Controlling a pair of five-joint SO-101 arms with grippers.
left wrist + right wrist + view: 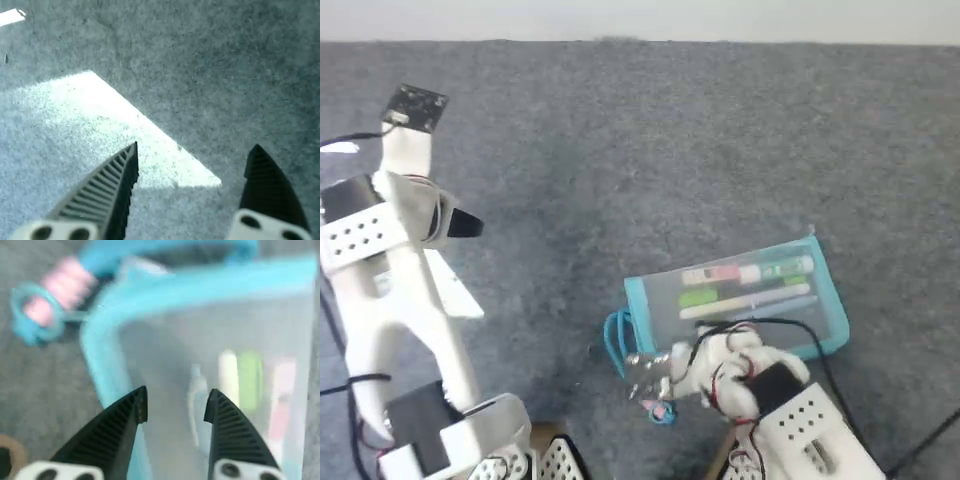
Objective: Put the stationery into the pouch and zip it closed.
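Pouch [740,295] lies flat on the felt [620,150], stationery [745,280] inside; right gripper [176,395], jaws parted and empty, hangs over its end beside the zip pull [50,300], left gripper [195,147] open well apart: pinch the pull squarely, draw straight along the zip.

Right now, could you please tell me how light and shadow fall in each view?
High view: mostly even light across the grey table, with a bright, hard-edged patch at the left by the left arm. Left wrist view: a bright, straight-edged patch of light on the table, darker around it, beneath the open left gripper. Right wrist view: the pouch is evenly lit under the right gripper, without glare.
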